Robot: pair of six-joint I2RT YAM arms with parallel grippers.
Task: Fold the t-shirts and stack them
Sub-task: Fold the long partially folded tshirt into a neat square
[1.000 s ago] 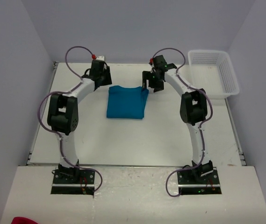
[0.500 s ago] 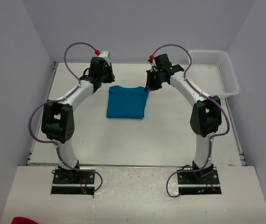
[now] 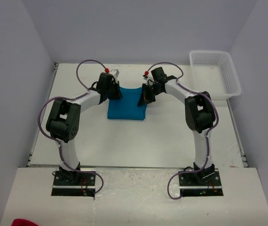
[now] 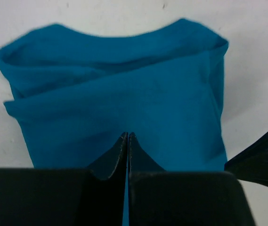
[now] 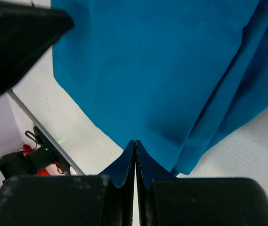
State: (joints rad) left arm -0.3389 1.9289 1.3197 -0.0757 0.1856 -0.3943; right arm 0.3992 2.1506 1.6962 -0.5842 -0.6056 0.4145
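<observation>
Teal-blue cloth t-shirt (image 3: 126,107): not held, both grippers closed and empty above it

Position. Shirt lies on the white table (image 3: 171,132), left of the white mesh plastic basket (image 3: 231,75) and well apart from it. It is already reduced to a compact rectangle. The edge level with the basket's near wall lies on the table and dips in a shallow curve between its two corners.

Jaws. Left jaws are pressed together on nothing, above the shirt; a sliver of blue shows between them in the left wrist view. Right jaws are pressed together on nothing, with cloth lying beneath their tips. Nothing is held.

Step in hand (my reading). A shift: the folded shirt goes toward my side of the table.

How to do it well:
- Move both corners together, same height and same pace, or the rectangle skews.
- Right wrist view shows a side fold lying on the table beside the main panel. Watch for a layer slipping out.
- Keep the shirt flat, then release.
</observation>
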